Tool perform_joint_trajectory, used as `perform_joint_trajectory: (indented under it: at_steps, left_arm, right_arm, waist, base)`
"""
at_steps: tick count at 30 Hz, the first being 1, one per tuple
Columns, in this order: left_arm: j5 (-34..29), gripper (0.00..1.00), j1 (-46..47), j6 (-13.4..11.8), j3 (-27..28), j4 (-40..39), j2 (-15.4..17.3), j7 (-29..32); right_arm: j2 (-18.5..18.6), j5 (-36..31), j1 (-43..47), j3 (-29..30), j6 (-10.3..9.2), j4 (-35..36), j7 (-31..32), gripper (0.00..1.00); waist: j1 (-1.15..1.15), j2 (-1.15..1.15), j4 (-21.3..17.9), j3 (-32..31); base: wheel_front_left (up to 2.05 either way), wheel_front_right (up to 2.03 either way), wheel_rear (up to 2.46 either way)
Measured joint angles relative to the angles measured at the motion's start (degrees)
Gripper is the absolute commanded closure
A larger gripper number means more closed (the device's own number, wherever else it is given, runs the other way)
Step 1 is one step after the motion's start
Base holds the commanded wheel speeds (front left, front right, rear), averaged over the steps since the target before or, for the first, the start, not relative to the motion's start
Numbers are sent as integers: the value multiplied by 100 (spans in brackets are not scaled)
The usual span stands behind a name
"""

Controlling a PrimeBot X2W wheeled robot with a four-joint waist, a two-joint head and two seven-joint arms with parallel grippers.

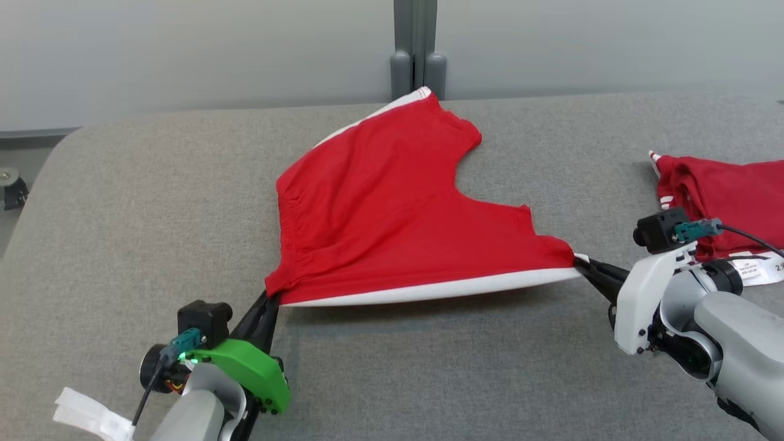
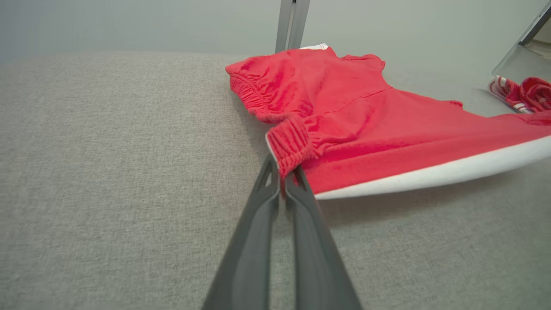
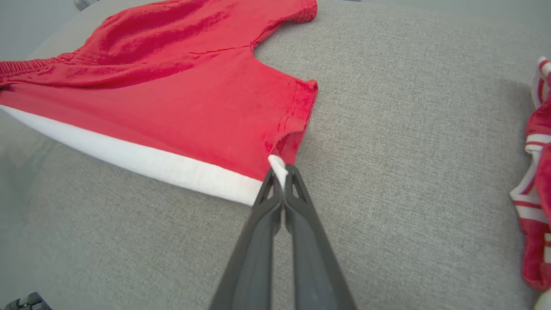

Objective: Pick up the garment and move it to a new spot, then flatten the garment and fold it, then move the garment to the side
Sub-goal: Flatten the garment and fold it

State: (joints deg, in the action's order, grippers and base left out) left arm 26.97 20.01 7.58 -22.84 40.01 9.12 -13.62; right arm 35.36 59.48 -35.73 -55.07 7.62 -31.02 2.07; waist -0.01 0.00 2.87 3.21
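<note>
The shorts (image 1: 380, 208) lay on the table (image 1: 153, 214), their white near edge stretched left to right, seemingly just lifted, between the left gripper (image 1: 271, 298) pinching the waistband corner and the right gripper (image 1: 582, 262) pinching the hem corner.

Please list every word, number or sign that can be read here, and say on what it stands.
White label by the second red garment, head view: dark print, too small and blurred to read.
White tag at the lower left: no print that I can read.
Stretched red garment: no text.
</note>
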Motion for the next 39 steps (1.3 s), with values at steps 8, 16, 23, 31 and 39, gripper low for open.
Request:
perform_joint_trajectory:
  at_steps: [8,16,23,31,39]
  left_arm:
    - [226,100,-786,0,-305,-889,349,442]
    - [348,100,-1433,-9,-561,-1750,615,1144]
    - [421,100,-1571,-155,-555,-2554,800,1467]
    - [291,100,-1011,-313,-544,-2840,690,1537]
    - [105,100,-161,-388,-580,-2461,358,1355]
  right_arm:
    - [630,533,335,-210,0,803,652,100]
    - [1172,978,637,-289,-4,1467,1475,100]
    - [1590,983,586,-99,-5,2007,1816,100]
    - [1567,608,-237,270,-7,1980,2323,100]
    - [1304,328,-1352,560,-8,1607,2943,100]
  waist:
    - [0,0,45,-376]
    - [0,0,148,-417]
    - [0,0,249,-347]
    - [0,0,386,13]
    - [0,0,665,521]
  base:
    - [0,0,0]
    - [0,0,0]
    - [0,0,0]
    - [0,0,0]
    - [0,0,0]
